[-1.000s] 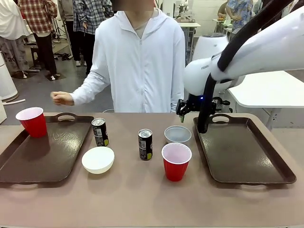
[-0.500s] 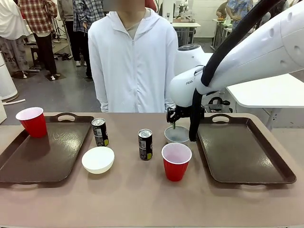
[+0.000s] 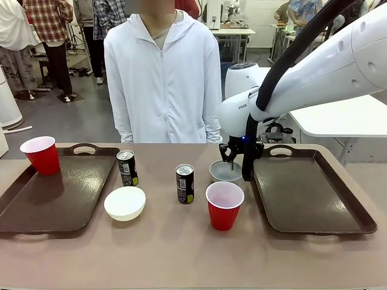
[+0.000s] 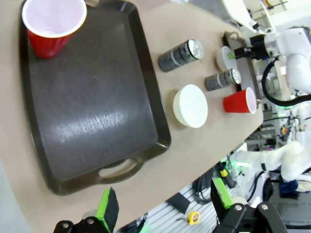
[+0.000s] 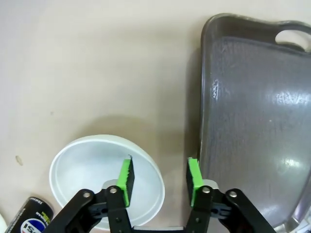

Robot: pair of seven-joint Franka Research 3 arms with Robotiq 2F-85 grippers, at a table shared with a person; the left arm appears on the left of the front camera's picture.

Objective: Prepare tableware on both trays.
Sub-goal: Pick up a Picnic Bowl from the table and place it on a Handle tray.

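1. The left hand [image 4: 164, 203] hangs high over the near edge of the counter [image 3: 181, 254]. Its green pads are spread wide and hold nothing.
2. The left tray [image 3: 36, 205] lies at the counter's left end. The first red cup [image 3: 41, 154] stands upright in its far left corner.
3. The first can [image 3: 127, 168] stands upright on the counter, just beside that tray's right rim.
4. The cream-white bowl [image 3: 124, 202] sits on the counter, nearer the robot than that can.
5. The second can [image 3: 185, 183] stands upright near the middle of the counter.
6. The second red cup [image 3: 224, 205] stands upright on the counter, to the right of that can.
7. The grey-blue bowl [image 3: 221, 172] rests on the counter behind this cup, close to the left rim of the right tray [image 3: 308, 193].
8. The right hand [image 5: 160, 178] is down at this bowl. Its jaws are parted, one pad inside the bowl and one outside, with the rim between them, not clamped.
9. The right tray carries nothing.
10. A person [image 3: 162, 78] in a white hooded jacket stands at the far side.
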